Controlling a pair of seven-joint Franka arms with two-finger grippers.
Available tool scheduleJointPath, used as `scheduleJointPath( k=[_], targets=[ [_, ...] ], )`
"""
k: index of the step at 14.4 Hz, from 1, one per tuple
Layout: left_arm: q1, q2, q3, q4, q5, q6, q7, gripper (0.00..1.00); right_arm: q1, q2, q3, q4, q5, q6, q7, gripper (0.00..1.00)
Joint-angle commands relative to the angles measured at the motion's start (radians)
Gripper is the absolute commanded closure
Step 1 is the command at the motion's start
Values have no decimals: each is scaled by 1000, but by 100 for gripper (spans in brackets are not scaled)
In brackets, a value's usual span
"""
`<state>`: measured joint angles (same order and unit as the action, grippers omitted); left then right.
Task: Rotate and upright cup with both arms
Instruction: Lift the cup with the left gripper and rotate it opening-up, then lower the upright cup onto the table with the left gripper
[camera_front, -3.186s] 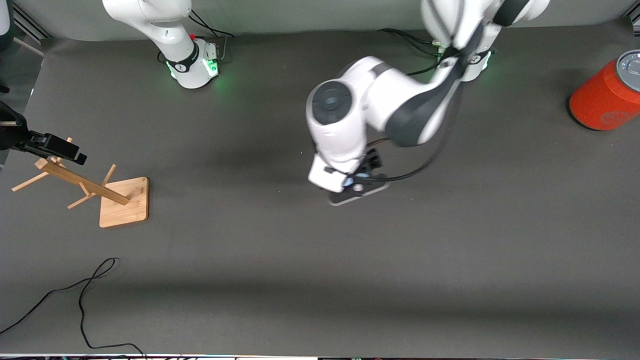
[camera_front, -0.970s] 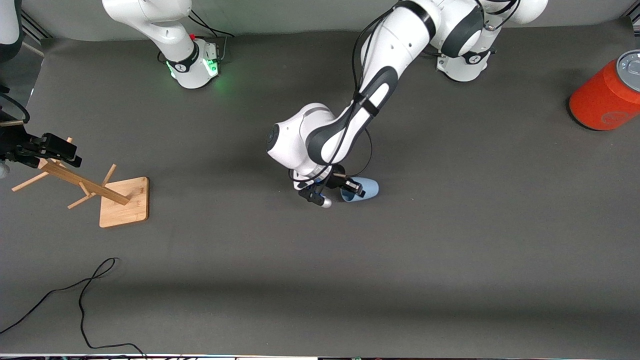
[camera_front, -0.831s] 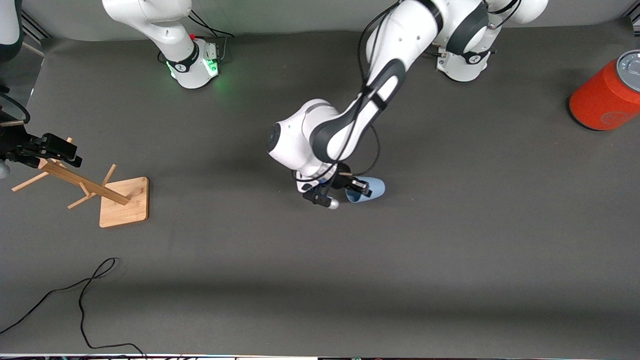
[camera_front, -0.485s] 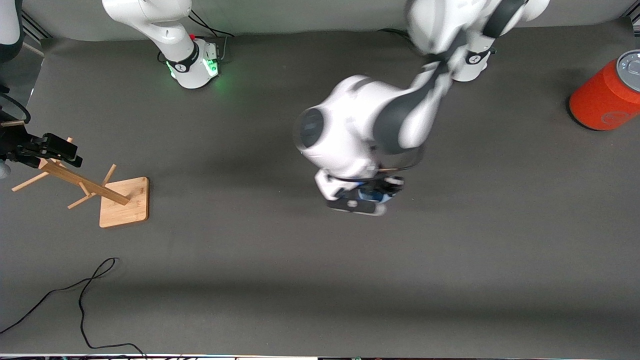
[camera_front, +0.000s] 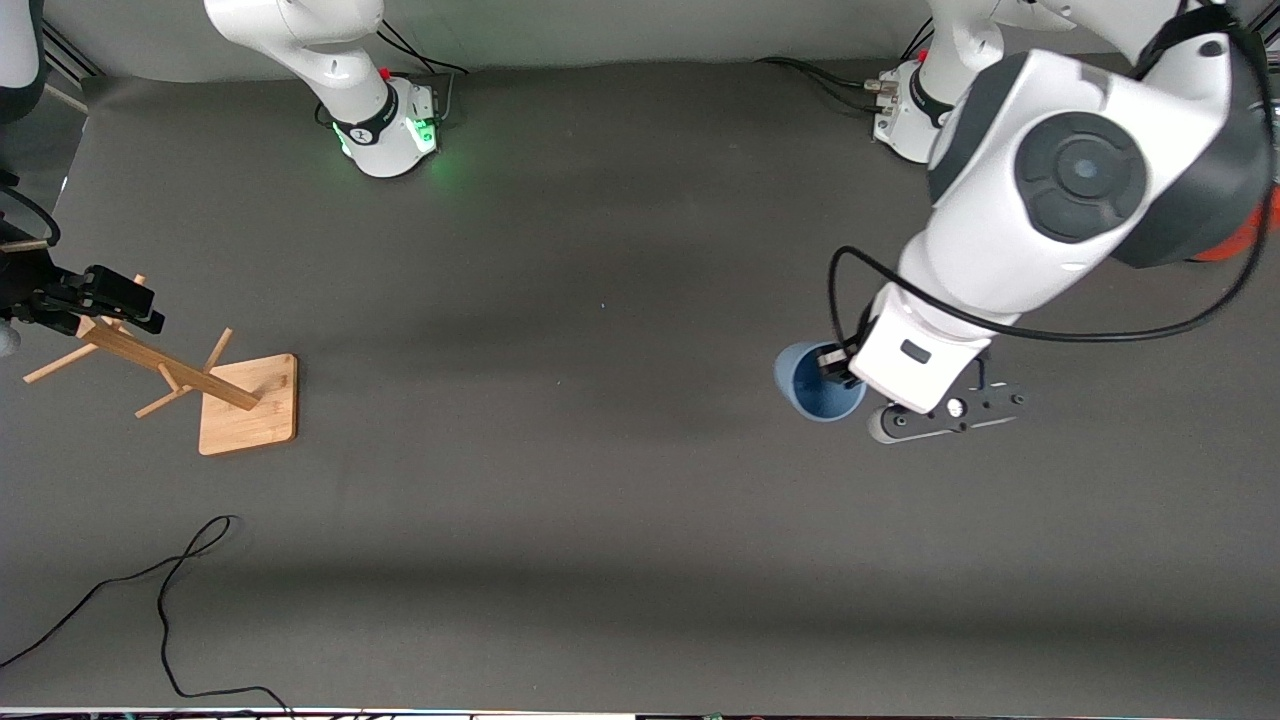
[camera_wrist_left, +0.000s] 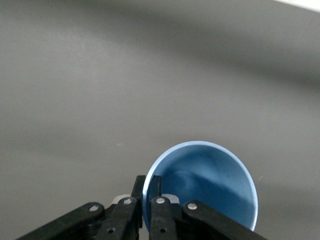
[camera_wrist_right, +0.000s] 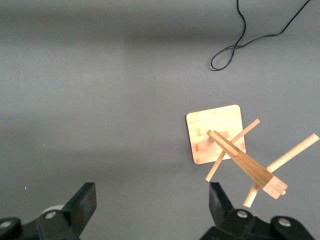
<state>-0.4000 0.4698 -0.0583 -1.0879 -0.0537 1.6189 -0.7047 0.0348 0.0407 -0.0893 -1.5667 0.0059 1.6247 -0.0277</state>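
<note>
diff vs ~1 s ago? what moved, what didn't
The left tool, shut on the cup rim, has carried it toward the left arm's end of the table and turned it: a second ago it lay on its side mid-table, now its mouth faces up toward the front camera. Unchanged: the right tool, open, waiting over the wooden rack; the rack and black cable.

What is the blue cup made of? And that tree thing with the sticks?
The cup looks like smooth plastic: thin rim, even pale-blue colour, soft sheen inside. The rack looks like bare light wood, maybe bamboo: tan grain lines show on its square base and pegs.
</note>
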Motion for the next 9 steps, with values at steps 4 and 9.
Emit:
scheduleJointPath(
  k=[4,9],
  targets=[
    [-126,-103,-3,-400,173,366,-324,100,13,1,-6,5,5,-16,-3,0],
    [-181,-39,-2,-567,317,598,-524,100,13,-1,-6,7,5,-28,-3,0]
  ],
)
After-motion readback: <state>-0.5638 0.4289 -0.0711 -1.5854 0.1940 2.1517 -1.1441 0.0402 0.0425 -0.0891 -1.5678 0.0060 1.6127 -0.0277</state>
